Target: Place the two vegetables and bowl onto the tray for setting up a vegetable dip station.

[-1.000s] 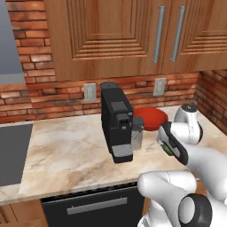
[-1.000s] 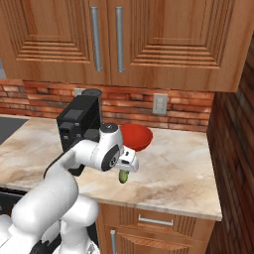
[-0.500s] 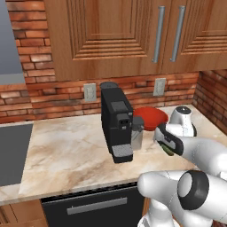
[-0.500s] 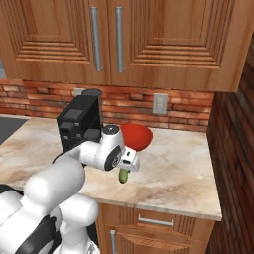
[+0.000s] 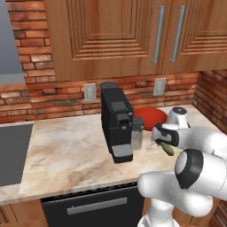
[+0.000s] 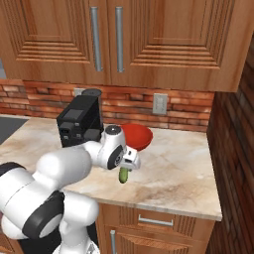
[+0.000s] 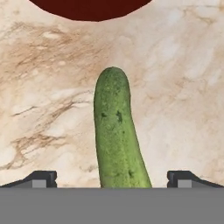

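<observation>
Right base view shows the end effector point(image 6: 125, 168) open above the cucumber point(image 6: 123, 174), which still lies on the surface point(image 6: 173, 168); the bowl point(image 6: 138, 135) sits behind, suggesting transport is yet to begin.

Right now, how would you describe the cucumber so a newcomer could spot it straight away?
Find the black coffee machine on the marble counter; the red bowl sits just beyond it. Nearer than the bowl, the cucumber lies on the counter beneath the white arm's open gripper. It is the one slender green thing here.
</observation>
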